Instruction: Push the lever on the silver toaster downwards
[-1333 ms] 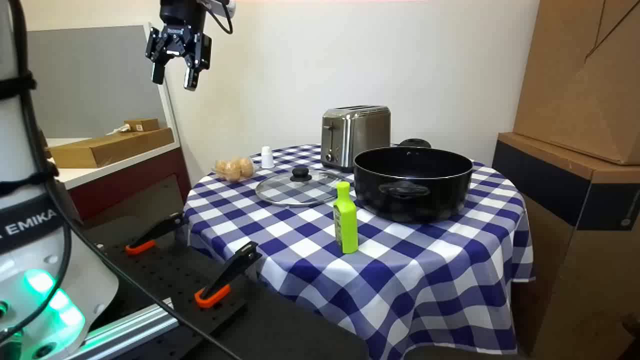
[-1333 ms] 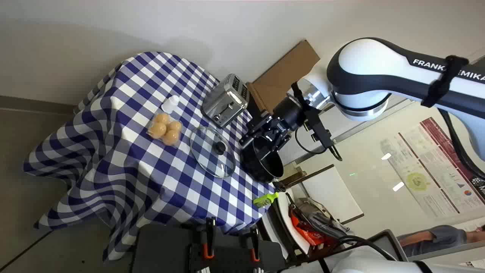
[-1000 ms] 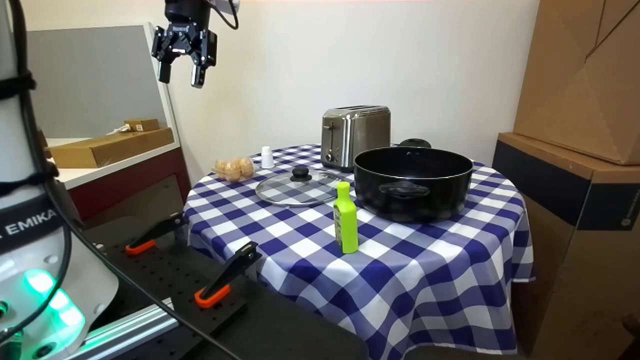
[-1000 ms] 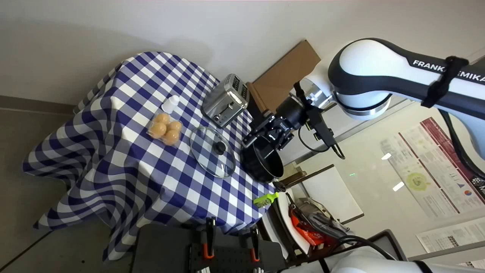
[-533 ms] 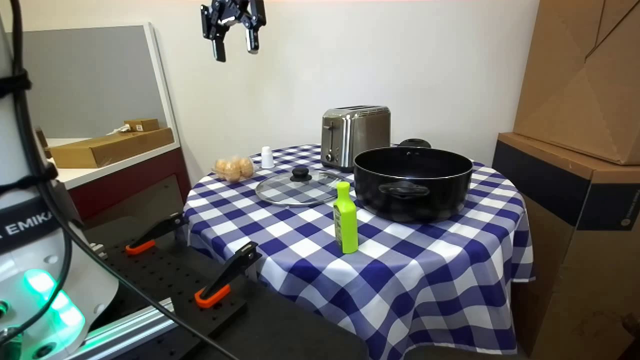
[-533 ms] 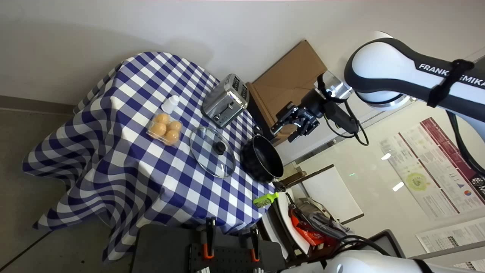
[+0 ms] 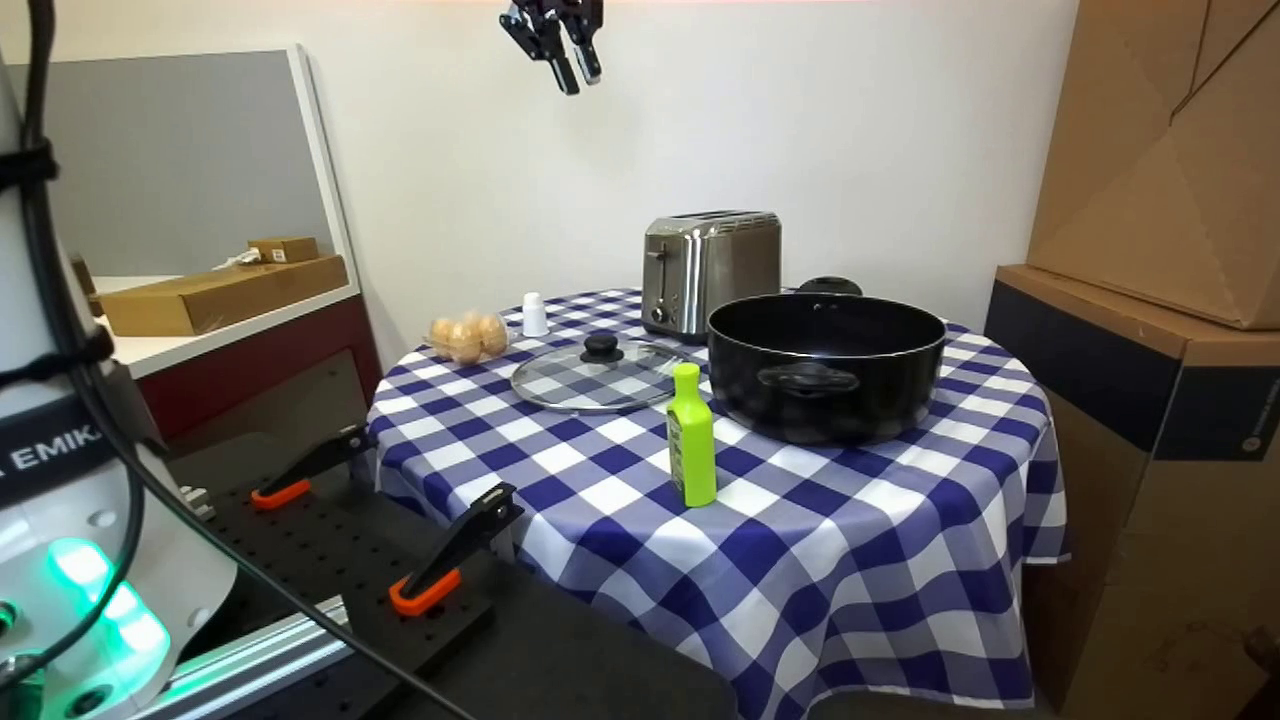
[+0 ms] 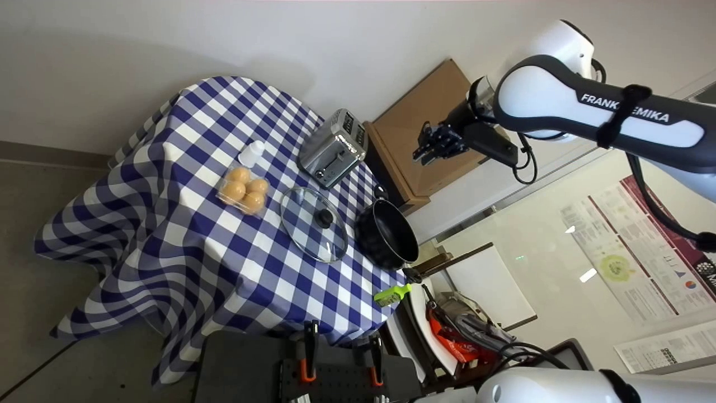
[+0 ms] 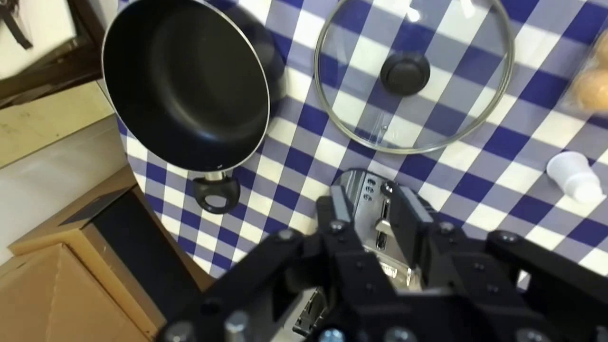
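The silver toaster (image 7: 712, 280) stands upright at the back of the checkered table, and both exterior views show it. Its lever (image 7: 656, 255) sits high in the slot on the front face. High above the table and well clear of the toaster, my gripper (image 7: 582, 84) hangs in the air. In the wrist view the gripper (image 9: 371, 195) has a moderate gap between its fingers and holds nothing. Through that gap the toaster's front (image 9: 367, 218) and the pale lever (image 9: 384, 227) appear below. The fingers and knuckles hide part of the toaster there.
A large black pot (image 7: 825, 400) stands close in front of the toaster, with a glass lid (image 7: 570, 385) beside it. A green bottle (image 7: 692, 450), a pack of eggs (image 8: 244, 190) and a white shaker (image 8: 251, 154) are also on the table. Cardboard boxes (image 7: 1130, 500) flank it.
My gripper has swung up and toward the toaster's side, and has tilted. Its jaws have drawn closer together. The toaster and the table items have not moved.
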